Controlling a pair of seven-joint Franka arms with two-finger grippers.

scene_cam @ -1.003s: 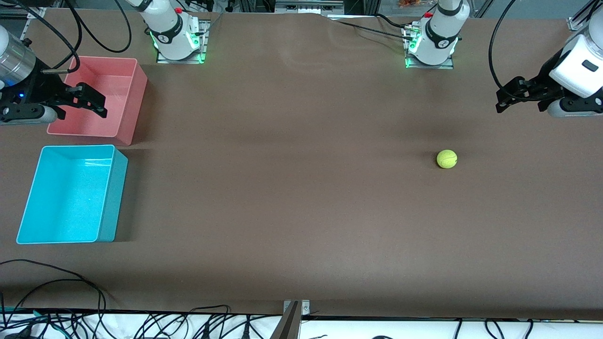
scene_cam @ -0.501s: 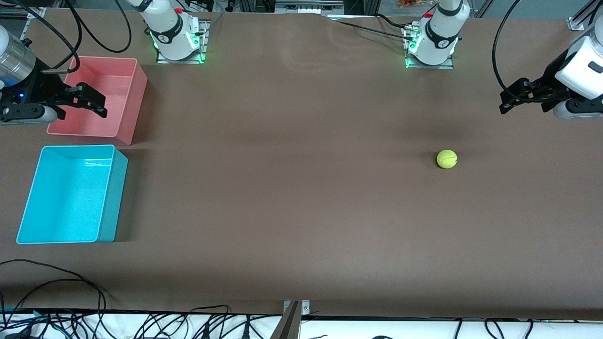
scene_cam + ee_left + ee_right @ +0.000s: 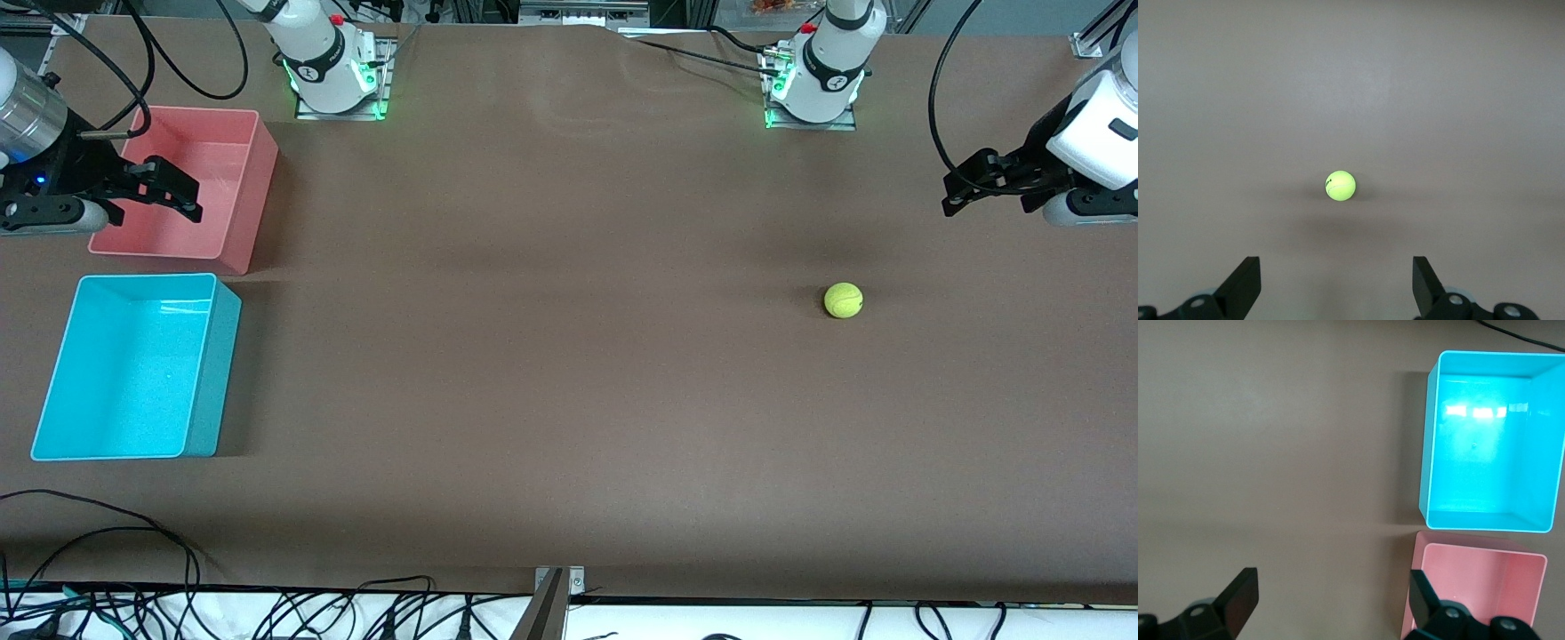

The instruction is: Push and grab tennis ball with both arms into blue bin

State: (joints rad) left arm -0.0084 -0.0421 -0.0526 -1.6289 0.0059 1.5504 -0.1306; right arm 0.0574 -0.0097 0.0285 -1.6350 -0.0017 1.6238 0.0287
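The tennis ball (image 3: pixel 843 300) lies on the brown table toward the left arm's end; it also shows in the left wrist view (image 3: pixel 1340 185). My left gripper (image 3: pixel 958 188) hangs open and empty above the table, off to the side of the ball toward the left arm's end; in its wrist view (image 3: pixel 1335 267) the ball is well clear of the fingers. The blue bin (image 3: pixel 213 373) stands empty at the right arm's end and shows in the right wrist view (image 3: pixel 1427 447). My right gripper (image 3: pixel 182 196) is open and empty over the pink bin's edge, as its wrist view (image 3: pixel 1333 581) also shows.
A pink-red bin (image 3: pixel 258 191) stands empty right beside the blue bin, farther from the front camera, and shows in the right wrist view (image 3: pixel 1485 587). Both arm bases (image 3: pixel 333 80) (image 3: pixel 813 89) stand at the table's back edge. Cables (image 3: pixel 133 551) hang along the front edge.
My left gripper has stayed practically in place. The ball, the bins and the right gripper have not moved.
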